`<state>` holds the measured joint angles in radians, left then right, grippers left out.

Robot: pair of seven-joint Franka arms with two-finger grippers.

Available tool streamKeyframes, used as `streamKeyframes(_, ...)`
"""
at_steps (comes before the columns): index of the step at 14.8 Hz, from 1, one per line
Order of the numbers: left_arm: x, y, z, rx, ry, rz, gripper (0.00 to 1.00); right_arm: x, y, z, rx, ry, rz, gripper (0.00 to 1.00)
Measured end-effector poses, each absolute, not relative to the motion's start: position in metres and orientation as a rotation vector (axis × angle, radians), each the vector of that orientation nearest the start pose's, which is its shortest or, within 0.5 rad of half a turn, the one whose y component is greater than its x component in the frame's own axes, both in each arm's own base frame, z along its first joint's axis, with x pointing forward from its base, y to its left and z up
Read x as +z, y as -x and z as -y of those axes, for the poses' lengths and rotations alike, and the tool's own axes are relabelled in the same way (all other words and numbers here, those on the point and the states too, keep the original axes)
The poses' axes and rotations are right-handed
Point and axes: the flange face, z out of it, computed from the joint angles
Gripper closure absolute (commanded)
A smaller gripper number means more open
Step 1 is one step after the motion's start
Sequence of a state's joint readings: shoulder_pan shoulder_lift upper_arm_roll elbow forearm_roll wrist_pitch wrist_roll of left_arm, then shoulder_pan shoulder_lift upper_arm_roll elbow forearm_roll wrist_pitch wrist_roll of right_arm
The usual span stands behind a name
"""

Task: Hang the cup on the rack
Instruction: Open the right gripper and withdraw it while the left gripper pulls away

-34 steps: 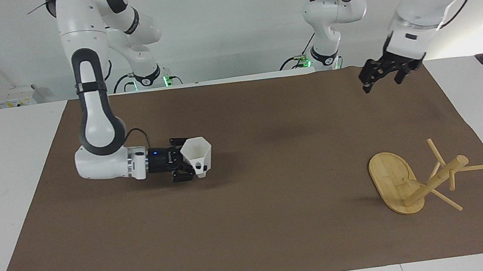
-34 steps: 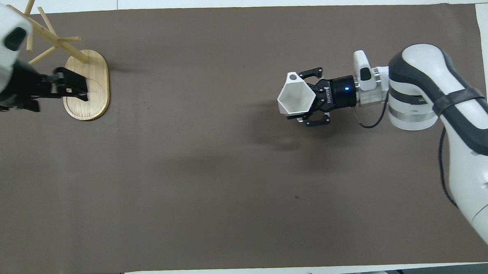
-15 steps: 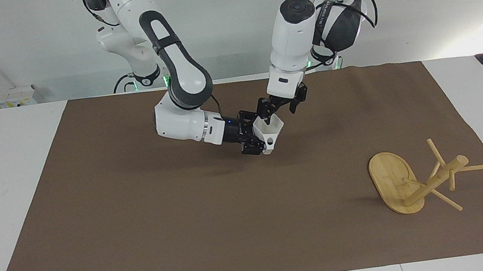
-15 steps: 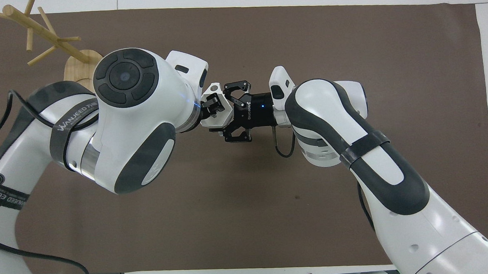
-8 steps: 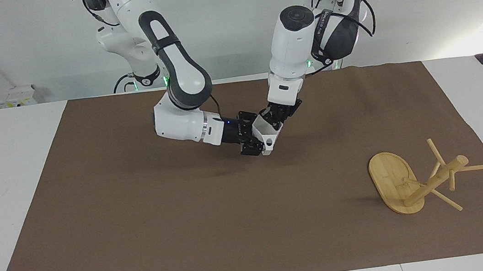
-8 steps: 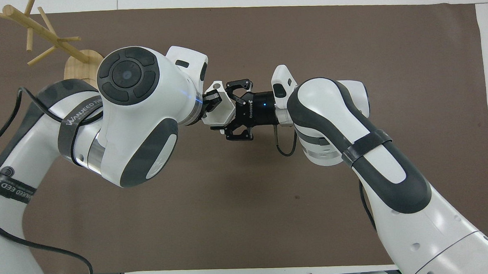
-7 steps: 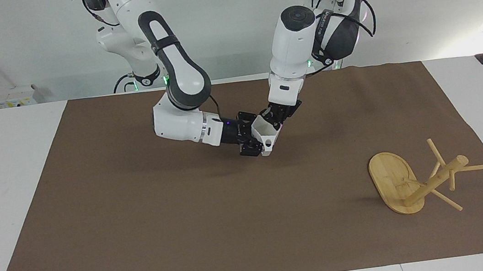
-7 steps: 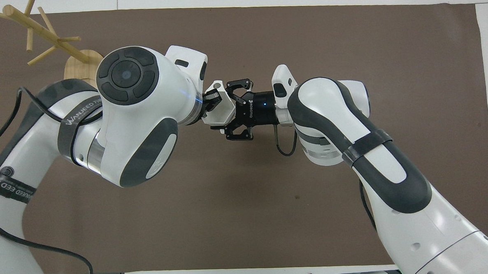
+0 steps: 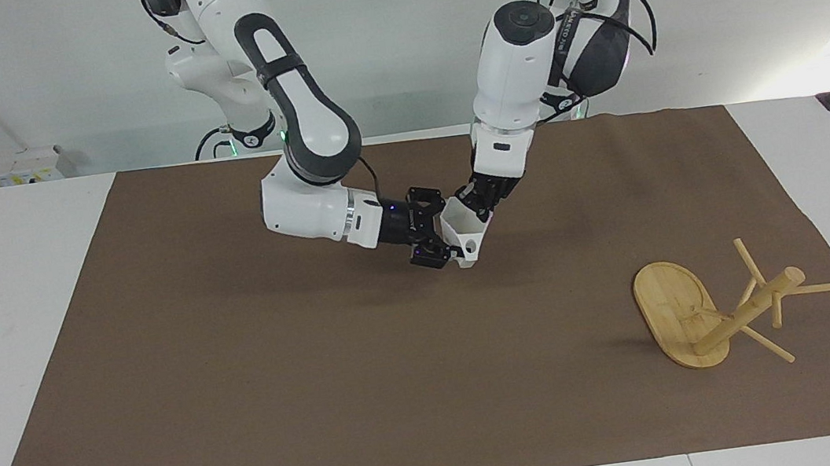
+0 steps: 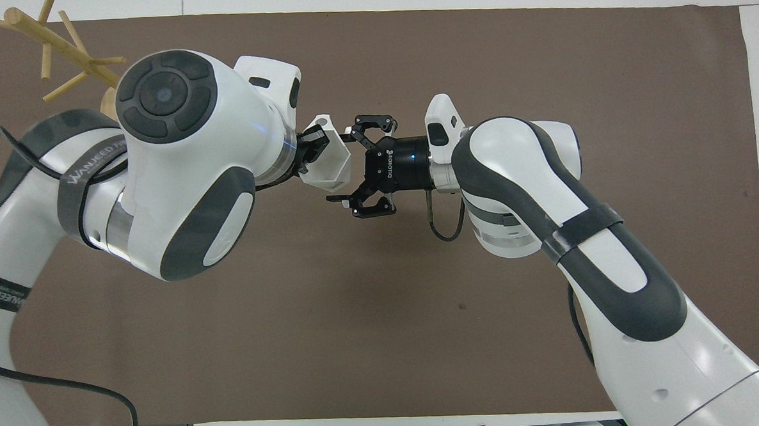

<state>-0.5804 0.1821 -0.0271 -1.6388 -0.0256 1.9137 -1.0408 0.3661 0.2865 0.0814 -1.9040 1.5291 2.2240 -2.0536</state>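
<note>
The white faceted cup [image 9: 465,236] hangs in the air over the middle of the brown mat, handle hole facing the camera; it also shows in the overhead view [image 10: 329,164]. My left gripper [image 9: 477,205] comes down from above and is shut on the cup's rim; the overhead view shows it too [image 10: 309,151]. My right gripper [image 9: 438,242] lies level beside the cup, its jaws spread wide on both sides of the cup's base and off it [image 10: 354,169]. The bamboo rack [image 9: 749,307] sits on its oval base at the left arm's end of the table [image 10: 71,50].
The brown mat [image 9: 243,381] covers most of the white table. The left arm's elbow hides most of the rack's base in the overhead view. Nothing else lies on the mat.
The right gripper has opened and let go of the cup. The left gripper, shut on the rim, now carries it and has shifted it slightly toward the left arm's end.
</note>
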Motion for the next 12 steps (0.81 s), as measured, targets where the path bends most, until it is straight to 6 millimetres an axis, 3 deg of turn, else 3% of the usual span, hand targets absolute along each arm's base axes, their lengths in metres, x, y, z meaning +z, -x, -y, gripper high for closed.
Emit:
streamKeyframes(2,0.515,-0.529,0.34,-0.089,3.118,0.782,1.0,0.389,-0.568,-0.271,-1.069,1.578,1.37,0.0)
streamKeyframes(4,0.516,-0.543,0.32,-0.126,3.108,0.844,1.0,0.389,-0.579,-0.219,-1.048,1.585,1.396,0.0)
streamKeyframes(6,0.513,-0.562,0.301,-0.238,3.136,0.917,1.0,0.386,-0.593,-0.143,-1.004,1.624,1.438,0.0)
streamKeyframes(8,0.497,-0.575,0.284,-0.364,3.17,0.984,1.0,0.386,-0.599,-0.064,-0.926,1.734,1.443,0.0)
streamKeyframes(10,0.473,-0.573,0.273,-0.536,3.224,1.022,1.0,0.397,-0.598,-0.009,-0.792,1.896,1.461,0.0)
streamKeyframes(12,0.451,-0.555,0.257,-0.655,3.252,1.051,1.0,0.416,-0.598,0.018,-0.621,2.063,1.498,0.0)
